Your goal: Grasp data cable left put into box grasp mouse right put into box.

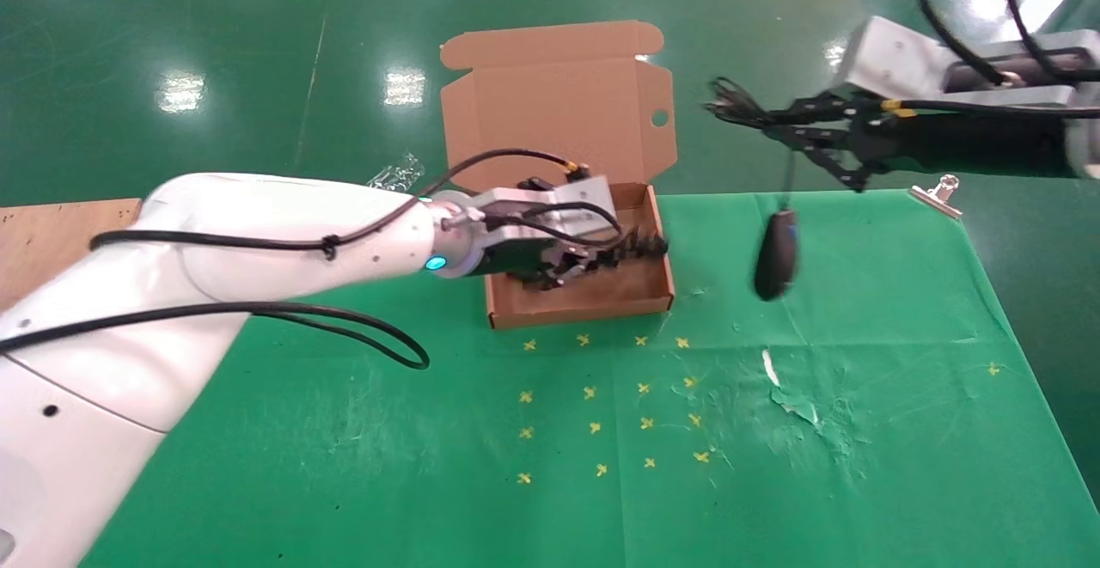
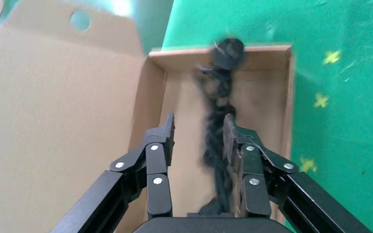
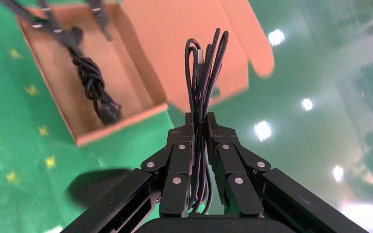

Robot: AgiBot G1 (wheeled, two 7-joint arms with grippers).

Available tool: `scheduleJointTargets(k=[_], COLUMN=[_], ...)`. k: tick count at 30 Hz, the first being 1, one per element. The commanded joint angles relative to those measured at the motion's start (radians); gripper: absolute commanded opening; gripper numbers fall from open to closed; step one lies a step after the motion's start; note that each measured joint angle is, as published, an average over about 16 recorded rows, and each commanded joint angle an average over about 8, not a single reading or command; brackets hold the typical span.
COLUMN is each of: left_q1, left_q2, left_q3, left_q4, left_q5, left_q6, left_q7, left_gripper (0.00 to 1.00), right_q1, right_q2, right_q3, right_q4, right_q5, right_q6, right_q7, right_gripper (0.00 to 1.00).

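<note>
The box (image 1: 559, 112) sits open on the green counter (image 1: 773, 422) so things can drop in. The left gripper (image 2: 197, 133) is slightly open over the data cable (image 2: 218, 141) lying inside. The right gripper (image 3: 200, 127) pinches the cord (image 3: 204, 68), so the mouse (image 1: 776, 254) dangles beside the box.

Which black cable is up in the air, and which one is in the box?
The mouse's thin cord is up in the air, pinched in the right gripper, the mouse dangling. The thick coiled data cable lies in the box.
</note>
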Motion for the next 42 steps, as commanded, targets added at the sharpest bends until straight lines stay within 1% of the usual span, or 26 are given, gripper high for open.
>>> scheduleJointTargets(k=[1, 5, 9, 12, 17, 18, 19, 22, 25, 26, 27, 42], left_q1=[-0.006, -0.062, -0.121, -0.146, -0.159, -0.16, -0.161, -0.167, -0.17, -0.172, -0.173, -0.166], left_q2=[-0.007, -0.071, -0.125, -0.138, -0.13, -0.129, -0.128, -0.131, -0.135, -0.136, -0.137, -0.128], left_q3=[0.0, -0.042, -0.072, -0.079, -0.08, -0.081, -0.081, -0.083, -0.085, -0.085, -0.086, -0.083], left_q4=[0.005, 0.076, 0.167, 0.215, 0.251, 0.255, 0.258, 0.272, 0.28, 0.281, 0.283, 0.272], left_q5=[-0.009, 0.004, 0.038, 0.052, 0.044, 0.042, 0.04, 0.037, 0.036, 0.036, 0.036, 0.035], left_q6=[0.001, -0.021, -0.061, -0.08, -0.089, -0.089, -0.09, -0.094, -0.097, -0.098, -0.099, -0.093], left_q7=[-0.005, -0.068, -0.111, -0.112, -0.089, -0.085, -0.082, -0.073, -0.07, -0.069, -0.069, -0.072], left_gripper=[1.0, 1.0, 1.0, 1.0, 1.0, 1.0, 1.0, 1.0, 1.0, 1.0, 1.0, 1.0], right_q1=[0.001, 0.017, 0.03, 0.037, 0.043, 0.044, 0.045, 0.046, 0.048, 0.049, 0.049, 0.049], right_q2=[-0.011, -0.075, -0.161, -0.234, -0.344, -0.36, -0.371, -0.409, -0.428, -0.432, -0.437, -0.411], right_q3=[0.002, -0.009, -0.026, -0.042, -0.079, -0.087, -0.093, -0.116, -0.127, -0.13, -0.132, -0.12], right_q4=[0.012, -0.001, -0.057, -0.127, -0.256, -0.277, -0.294, -0.347, -0.374, -0.38, -0.387, -0.355], right_q5=[0.012, 0.02, 0.022, 0.023, 0.003, -0.005, -0.012, -0.043, -0.061, -0.065, -0.07, -0.053], right_q6=[-0.001, 0.009, 0.031, 0.047, 0.068, 0.072, 0.076, 0.096, 0.111, 0.114, 0.118, 0.102], right_q7=[-0.002, -0.027, -0.074, -0.117, -0.186, -0.196, -0.204, -0.222, -0.226, -0.227, -0.228, -0.223], right_gripper=[0.0, 0.0, 0.0, 0.0, 0.0, 0.03, 0.14, 0.51, 0.89, 0.99, 1.0, 1.0])
